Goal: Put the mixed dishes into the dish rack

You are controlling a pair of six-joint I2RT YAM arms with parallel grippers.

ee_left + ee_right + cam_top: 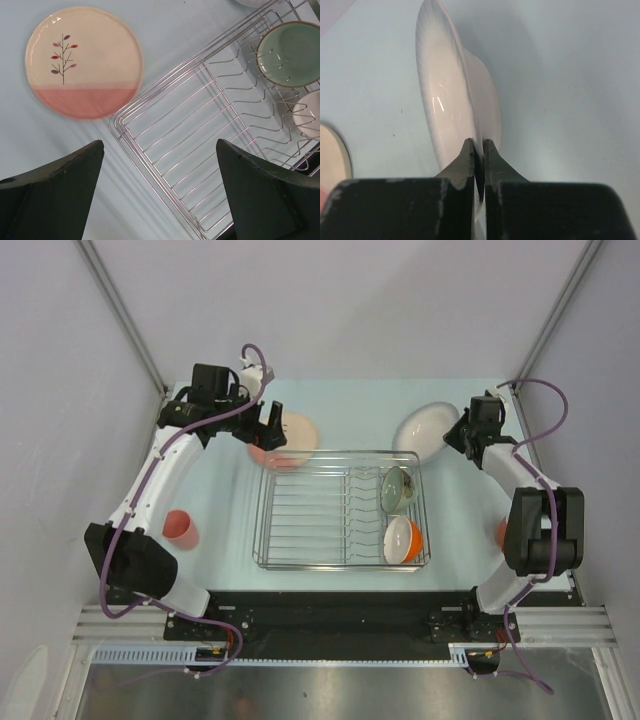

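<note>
The pale blue table [220,490] sits between plain grey walls, with metal frame posts rising at the far corners. In its middle lies the chrome wire dish rack [310,515], its rows of upright tines on the right side.

Two dishes are already in it. The small green glass bowl [398,488] leans among the tines at the far right. The orange-outside white bowl [402,539] stands on edge at the near right corner.

The cream plate with pink segment and twig motif [84,62] lies flat on the table just beyond the rack's far left corner. The left hand [160,200] hangs above that corner. Its two dark fingers [55,195] are spread wide apart with nothing between them.

The right hand [479,155] is closed on the rim of the white grey-rimmed shallow bowl [450,95], pinching it between both fingertips. The bowl is tipped up on edge, beyond the rack's far right corner. I cannot tell whether it touches the table.

The salmon-pink tumbler [181,529] stands upright on the left, well apart from the rack and close to the left arm. On the right, only a sliver of the orange mug [500,533] shows beside the right arm, which hides most of it.
</note>
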